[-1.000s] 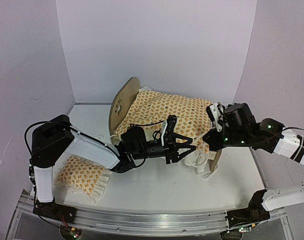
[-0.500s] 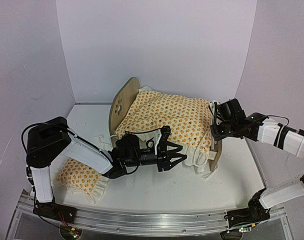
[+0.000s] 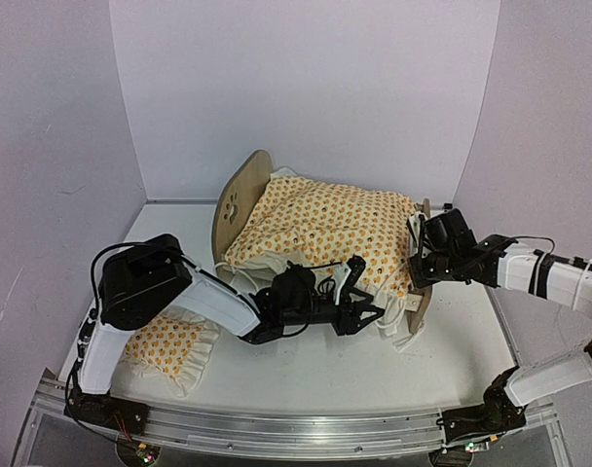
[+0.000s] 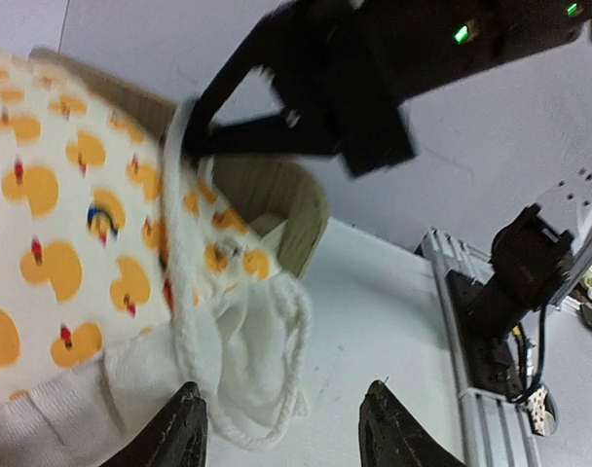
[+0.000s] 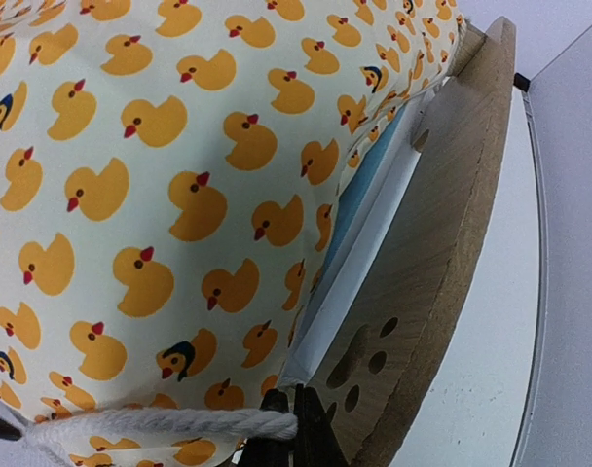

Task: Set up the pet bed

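The middle of the worktop (image 3: 306,375) is taken up by the pet bed (image 3: 240,199). The bed is covered from end to end by a duck-print blanket (image 3: 325,224), and a strip of the blue mattress (image 5: 359,209) is seen under it, just beside the footboard (image 5: 442,243). A matching pillow (image 3: 160,345) is left off the bed, near its head end on the near side.

The frame is judged light, stiff and easily slid or tipped by a tug on the cloth, so it is best gripped by the top rim of an end board. The cloth is limp and best taken at its corded hem (image 5: 169,423).

That hem is pinched beside the footboard by the closed right end effector (image 5: 288,428). The left end effector (image 4: 288,428) is held about half wide beneath the ruffle at the bed's near foot corner, with nothing clamped.
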{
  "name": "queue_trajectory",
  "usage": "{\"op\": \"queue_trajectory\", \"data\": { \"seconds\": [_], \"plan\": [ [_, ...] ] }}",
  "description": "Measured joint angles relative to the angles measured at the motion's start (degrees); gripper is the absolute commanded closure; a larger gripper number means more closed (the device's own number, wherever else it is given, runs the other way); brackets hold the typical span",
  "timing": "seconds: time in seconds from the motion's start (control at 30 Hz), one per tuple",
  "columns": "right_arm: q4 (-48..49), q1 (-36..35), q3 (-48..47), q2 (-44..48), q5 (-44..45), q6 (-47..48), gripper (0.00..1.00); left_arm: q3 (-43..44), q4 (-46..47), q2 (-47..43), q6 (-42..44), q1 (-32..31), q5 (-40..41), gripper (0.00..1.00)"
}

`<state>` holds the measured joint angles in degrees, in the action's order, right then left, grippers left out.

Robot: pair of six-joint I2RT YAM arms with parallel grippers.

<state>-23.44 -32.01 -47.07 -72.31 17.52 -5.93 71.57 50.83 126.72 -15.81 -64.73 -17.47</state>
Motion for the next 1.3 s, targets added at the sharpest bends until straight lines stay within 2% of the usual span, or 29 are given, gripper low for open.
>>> {"op": "queue_trajectory", "data": {
  "seconds": [0.13, 0.27, 0.37, 0.43, 0.47, 0.53, 0.6, 0.63, 0.7, 0.8, 0.9, 1.0, 1.07, 1.17, 1.3],
  "plan": [
    [0.11, 0.50, 0.00, 0.63, -0.13, -1.44, 1.00, 1.49, -4.22, 3.72, -1.09, -0.20, 1.79, 0.55],
    [0.15, 0.63, 0.00, 1.25, -0.76, -2.29, 1.00, 4.20, -7.10, 5.77, -1.84, -0.87, 3.21, 0.67],
    [0.13, 0.63, 0.00, 1.36, -1.70, -2.60, 1.00, 6.99, -8.59, 6.56, -1.92, -1.27, 4.33, 0.81],
    [0.11, 0.63, 0.00, 1.46, -2.29, -2.89, 1.00, 7.91, -8.98, 6.58, -1.62, -1.46, 4.74, 0.97],
    [0.00, 0.63, 0.00, 1.53, -2.67, -3.13, 0.99, 8.20, -9.05, 6.58, -1.40, -1.53, 5.18, 1.00],
    [-0.68, 0.66, 0.00, 1.79, -3.30, -3.87, 0.93, 8.35, -9.44, 6.56, -0.85, -1.60, 5.88, 1.00],
    [-2.69, 0.63, -0.11, 1.99, -3.45, -5.22, 0.82, 8.35, -10.43, 6.47, -0.13, -1.62, 7.08, 1.00],
    [-4.94, 0.63, -0.59, 1.99, -3.34, -5.99, 0.75, 8.35, -11.19, 6.32, 0.31, -1.68, 7.48, 1.00],
    [-8.52, 0.63, -1.86, 1.99, -3.21, -8.09, 0.70, 8.33, -12.92, 5.60, 1.44, -1.95, 8.74, 1.00],
    [-15.65, 0.50, -6.01, 2.27, -2.23, -10.91, 0.55, 8.33, -16.04, 2.78, 3.85, -2.27, 10.45, 1.00],
    [-20.52, 0.74, -9.42, 3.21, -1.86, -13.31, 0.47, 8.98, -18.43, -1.44, 6.95, -3.04, 11.89, 1.00],
    [-22.88, 0.83, -10.97, 4.96, -2.34, -15.34, 0.28, 13.35, -19.23, -3.17, 9.86, -3.50, 12.13, 1.00],
    [-24.39, 1.20, -10.95, 6.08, -2.32, -16.48, 0.20, 17.27, -19.39, -3.23, 11.78, -3.67, 11.91, 1.00],
    [-25.03, 4.09, -10.64, 6.05, -3.85, -16.72, 0.20, 21.70, -19.45, -2.75, 14.40, -3.76, 11.26, 1.00],
    [-22.97, 11.89, -8.76, 3.34, -8.68, -15.76, 0.39, 28.39, -19.41, 1.01, 16.96, -3.74, 11.02, 1.00]
  ]
}}
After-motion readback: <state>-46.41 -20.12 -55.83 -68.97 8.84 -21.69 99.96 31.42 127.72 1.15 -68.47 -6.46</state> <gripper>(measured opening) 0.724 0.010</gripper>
